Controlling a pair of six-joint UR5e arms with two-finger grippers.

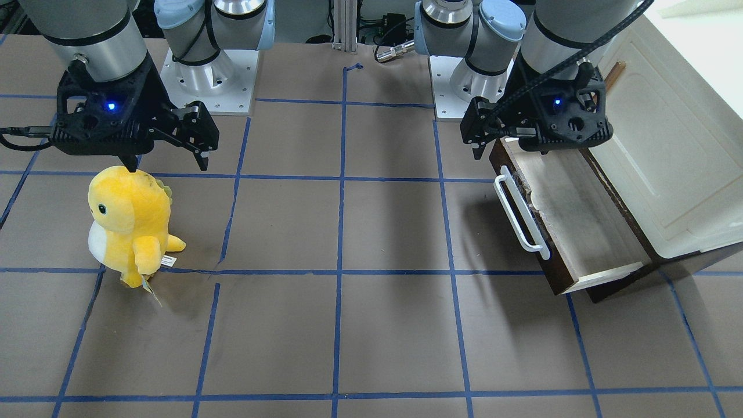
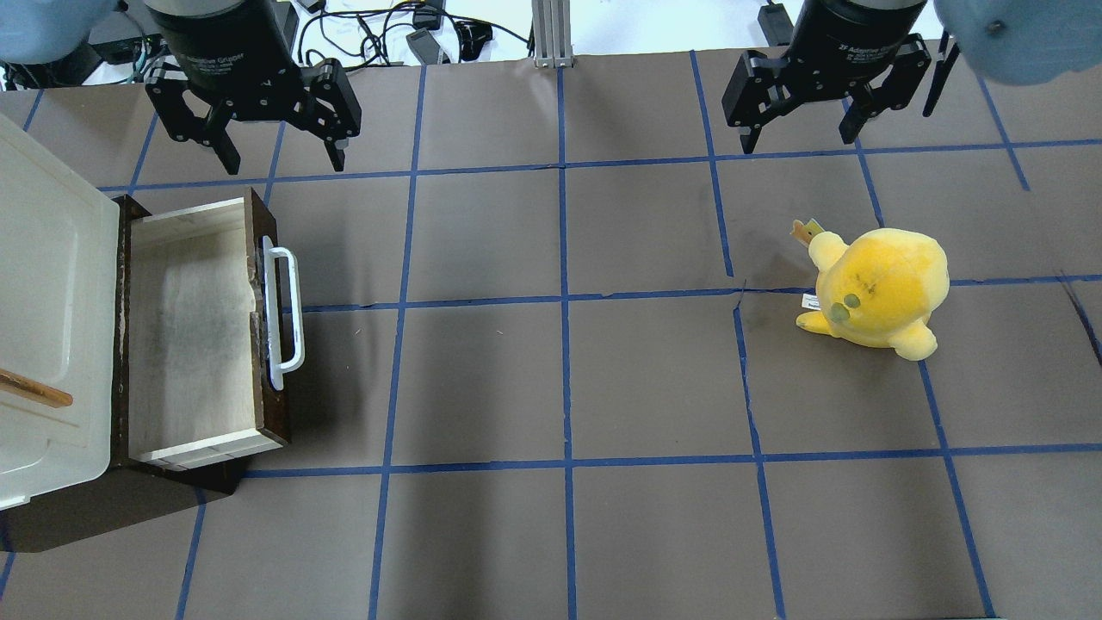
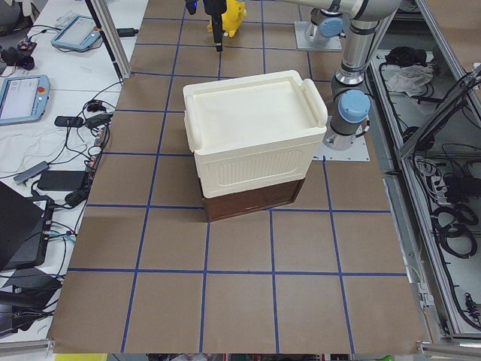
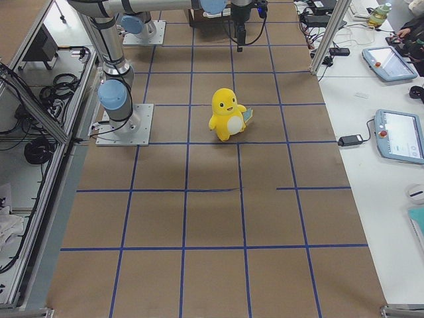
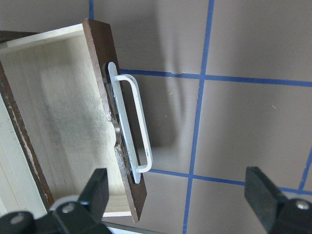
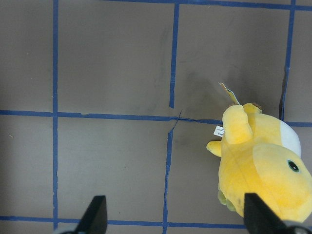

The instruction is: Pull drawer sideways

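brown drawer (image 2: 202, 327) out, unheld

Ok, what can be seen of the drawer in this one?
The drawer is pulled well out from under the cream-white cabinet, toward the table's middle. Its front is dark brown wood, chipped along the top edge, with a long white bar handle. The pale wood tray is empty, its floor stained grey. The left end effector hovers open above one end, not touching it.
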